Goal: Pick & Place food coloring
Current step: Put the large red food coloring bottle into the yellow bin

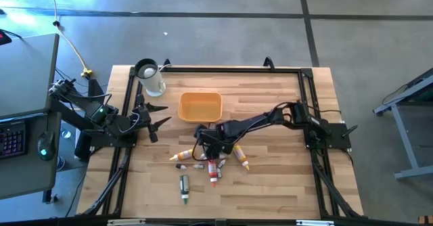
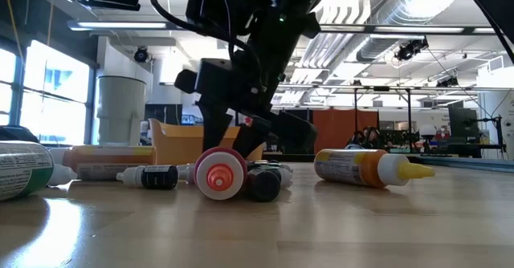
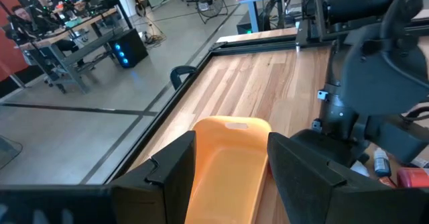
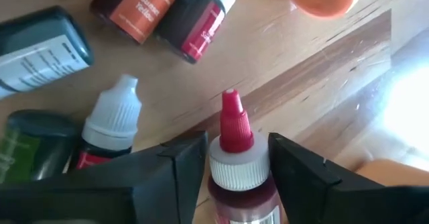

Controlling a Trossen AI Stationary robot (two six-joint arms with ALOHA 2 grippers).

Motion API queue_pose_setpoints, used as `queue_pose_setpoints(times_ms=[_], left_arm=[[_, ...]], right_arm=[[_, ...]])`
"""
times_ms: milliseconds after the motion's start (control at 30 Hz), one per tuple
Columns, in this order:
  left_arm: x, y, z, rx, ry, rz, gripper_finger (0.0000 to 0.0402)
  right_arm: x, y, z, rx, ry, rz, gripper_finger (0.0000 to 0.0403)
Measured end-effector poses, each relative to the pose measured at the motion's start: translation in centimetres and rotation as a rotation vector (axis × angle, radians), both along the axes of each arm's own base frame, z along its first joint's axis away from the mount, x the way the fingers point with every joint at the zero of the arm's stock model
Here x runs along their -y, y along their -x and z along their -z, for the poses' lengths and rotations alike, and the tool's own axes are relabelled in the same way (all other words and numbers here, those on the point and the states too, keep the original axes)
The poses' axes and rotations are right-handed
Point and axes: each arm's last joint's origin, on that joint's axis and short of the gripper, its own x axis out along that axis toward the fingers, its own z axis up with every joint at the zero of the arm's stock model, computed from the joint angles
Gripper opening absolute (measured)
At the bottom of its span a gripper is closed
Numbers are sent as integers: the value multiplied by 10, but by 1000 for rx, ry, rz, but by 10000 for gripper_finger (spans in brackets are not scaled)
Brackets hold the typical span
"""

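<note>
Red-tipped bottle: light, stiff, likely slick plastic; right pincer clamped at its ribbed white collar; left pincer parted, idle.

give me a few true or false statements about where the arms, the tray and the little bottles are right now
1. The right end effector has a red-tipped bottle between its fingers. True.
2. The orange tray already holds several bottles. False: it looks empty; the bottles lie on the table in front of it.
3. The left end effector is down among the bottles. False: it waits open at the table's left side, near the white jug.
4. A green bottle lies apart from the main cluster. True.
5. The white jug is lying on its side. False: it stands upright.
</note>
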Motion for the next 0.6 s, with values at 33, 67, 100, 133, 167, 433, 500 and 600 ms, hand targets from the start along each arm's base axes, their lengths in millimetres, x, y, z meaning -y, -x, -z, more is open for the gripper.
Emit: queue_pose_setpoints(times_ms=[33,67,100,133,167,433,500,600], left_arm=[[0,0,0,0,0,0,183],[0,0,0,0,0,0,183],[0,0,0,0,0,0,183],[0,0,0,0,0,0,183],[0,0,0,0,0,0,183],[0,0,0,0,0,0,183],[0,0,0,0,0,0,183],[0,0,0,0,0,0,183]], right_arm=[[1,0,0,1,-10,-3,147],[1,-1,0,5,-13,-3,140],[1,-1,0,11,-11,-2,133],[1,-2,0,17,-3,1,126],[1,-2,-1,24,9,6,120],[-3,-4,-10,90,36,16,123],[-6,-3,-20,115,61,21,130],[-12,-4,-47,235,64,45,129]])
